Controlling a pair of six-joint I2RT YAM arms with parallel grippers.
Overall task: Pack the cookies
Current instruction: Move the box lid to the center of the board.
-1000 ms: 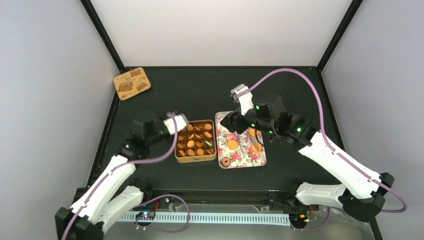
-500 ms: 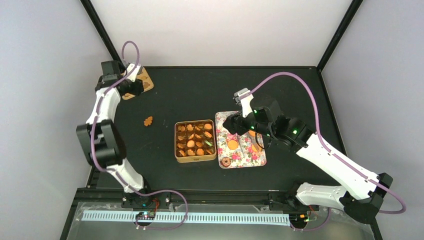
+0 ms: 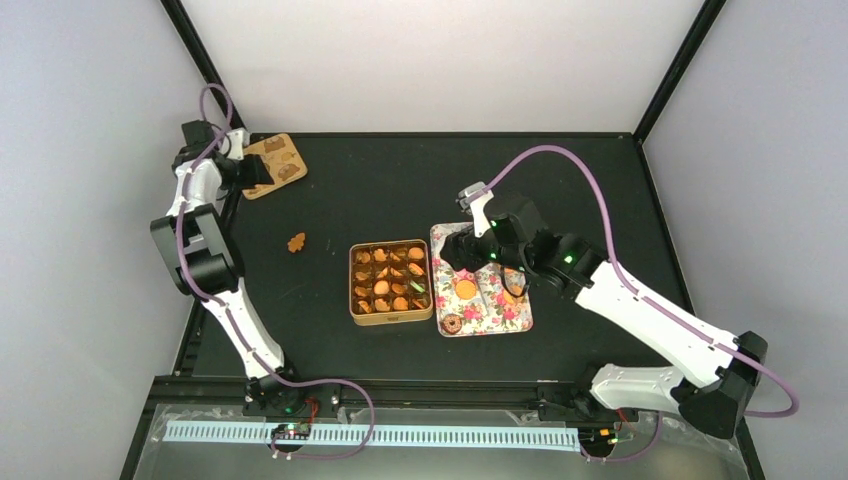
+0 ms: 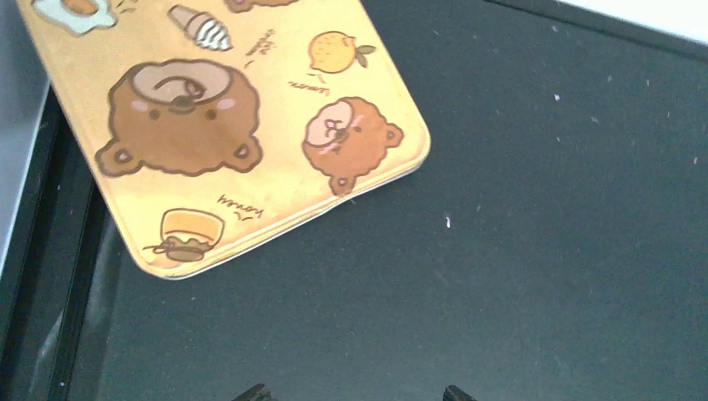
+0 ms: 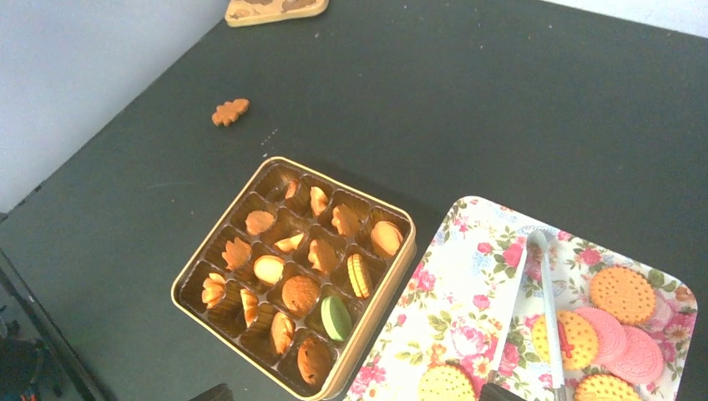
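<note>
Cookies [image 5: 299,294] sit in one sixteen-cup tin [image 5: 376,317], one stray cookie [image 5: 230,111] outside; left pincer [image 4: 355,393] and right pincer [image 5: 355,391] gape.

Black surface [image 3: 400,180] carrying four things.
A square tin [image 3: 391,319] sits near the middle. A floral tray [image 3: 492,312] lies just beside it on the right, a loose leaf-shaped cookie [image 3: 296,241] lies apart on its left, and an orange lid [image 3: 280,165] lies well beyond, at the far-left corner.

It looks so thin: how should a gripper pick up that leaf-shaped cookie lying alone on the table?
Probably from straight above, pinching the leaf-shaped cookie across its narrower width: it lies flat on the table, with nothing beside it.
</note>
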